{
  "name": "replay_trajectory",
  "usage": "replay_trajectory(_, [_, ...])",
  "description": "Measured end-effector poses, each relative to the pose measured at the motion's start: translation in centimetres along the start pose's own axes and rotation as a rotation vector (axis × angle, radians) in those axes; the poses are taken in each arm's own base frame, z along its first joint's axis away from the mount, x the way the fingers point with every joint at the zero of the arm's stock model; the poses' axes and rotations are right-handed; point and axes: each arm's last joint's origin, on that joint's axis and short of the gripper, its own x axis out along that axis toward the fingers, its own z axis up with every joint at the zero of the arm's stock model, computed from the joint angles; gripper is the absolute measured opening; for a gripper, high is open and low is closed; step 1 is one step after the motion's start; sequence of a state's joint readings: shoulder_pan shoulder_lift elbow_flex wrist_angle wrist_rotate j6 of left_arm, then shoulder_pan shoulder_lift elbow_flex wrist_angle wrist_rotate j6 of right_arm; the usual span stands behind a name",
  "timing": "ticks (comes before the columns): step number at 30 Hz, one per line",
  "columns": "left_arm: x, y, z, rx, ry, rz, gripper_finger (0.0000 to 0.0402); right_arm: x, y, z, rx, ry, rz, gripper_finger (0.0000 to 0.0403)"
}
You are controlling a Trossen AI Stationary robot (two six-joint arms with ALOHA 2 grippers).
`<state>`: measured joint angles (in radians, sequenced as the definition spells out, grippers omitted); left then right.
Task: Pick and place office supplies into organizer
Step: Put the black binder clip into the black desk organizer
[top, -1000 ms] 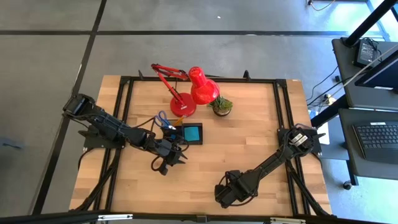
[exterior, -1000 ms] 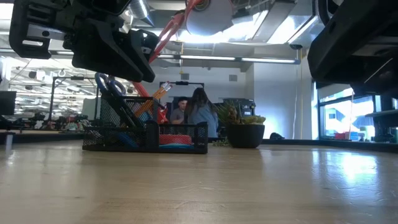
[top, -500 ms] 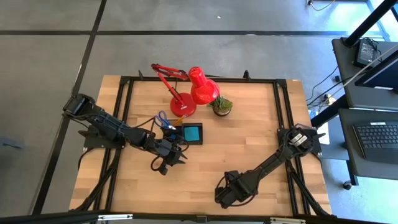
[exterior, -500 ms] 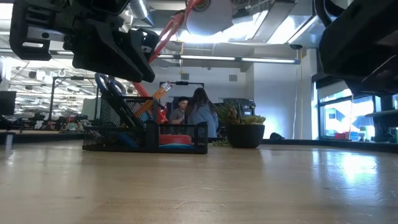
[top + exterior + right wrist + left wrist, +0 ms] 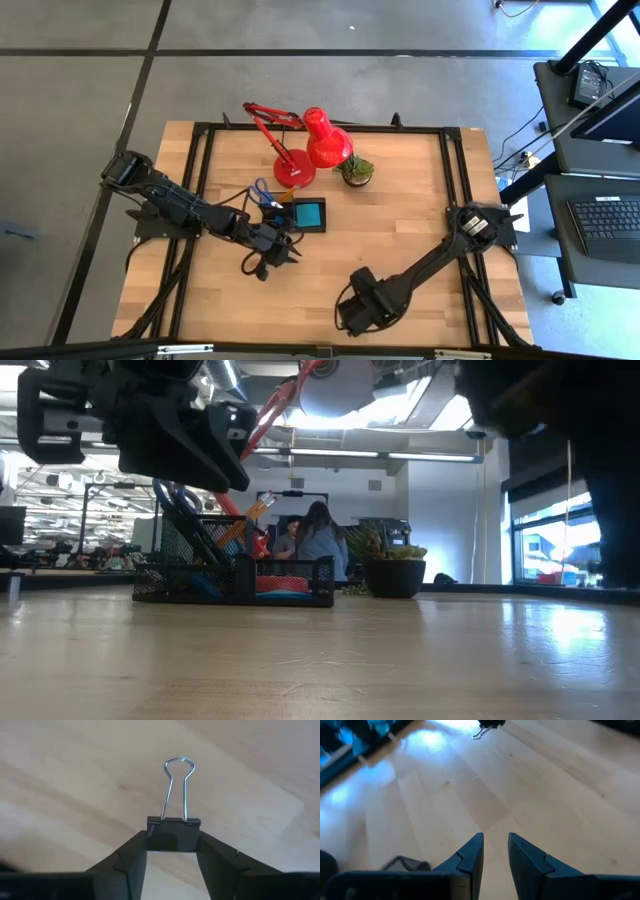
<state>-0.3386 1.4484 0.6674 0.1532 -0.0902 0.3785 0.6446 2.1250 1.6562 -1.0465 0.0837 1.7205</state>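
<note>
The black organizer [image 5: 297,230] stands mid-table, near the lamp base; in the low view the organizer [image 5: 240,585] is a mesh box. A blue note pad [image 5: 310,213] lies in its square tray. Blue-handled scissors [image 5: 262,190] and orange pencils [image 5: 255,510] stick up from its slots. My left gripper [image 5: 266,263] hovers open just near-left of the organizer, over bare wood, with its fingers [image 5: 470,855] slightly apart. My right gripper [image 5: 347,316] is by the table's near edge, shut on a black binder clip [image 5: 173,834]. My right gripper pinches the binder clip's black body [image 5: 173,840] between its two fingers, one on each end of the body. The clip's wire handle [image 5: 178,767] points straight ahead, away from the fingers. The clip is held clear of the wood below.
A red desk lamp [image 5: 325,140] and a small potted plant [image 5: 357,170] stand behind the organizer toward the far edge. Bare wood lies between both grippers and to the organizer's right. A black frame rail [image 5: 450,180] runs along the table's sides. People sit in the room beyond [image 5: 315,545].
My right gripper has moved a little toward the table's left edge along the near side, carrying the binder clip; in the low view that arm's dark bulk has spread leftward across the upper right. My left arm has kept still.
</note>
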Motion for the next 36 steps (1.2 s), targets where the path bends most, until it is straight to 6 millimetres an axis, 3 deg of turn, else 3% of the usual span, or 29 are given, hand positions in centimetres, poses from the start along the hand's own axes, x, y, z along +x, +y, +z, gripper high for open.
replay_trajectory(8, [-0.1,-0.5,0.3,0.418,0.006,0.029,0.0102,-3.5,2.5,2.4,-0.201,-0.095,0.140,0.0157])
replay_trajectory(15, [-0.4,-1.7,1.9,0.736,-0.120,0.064,0.0137,-5.7,4.3,4.9,-0.329,-0.149,0.275,0.0159])
replay_trajectory(22, [-0.5,-1.8,2.8,0.793,-0.193,0.105,0.0148,-5.9,5.3,7.1,-0.410,-0.171,0.379,0.0160])
replay_trajectory(36, [-0.6,-1.7,3.0,0.783,-0.217,0.113,0.0143,-6.2,5.9,9.2,-0.495,-0.218,0.435,0.0160])
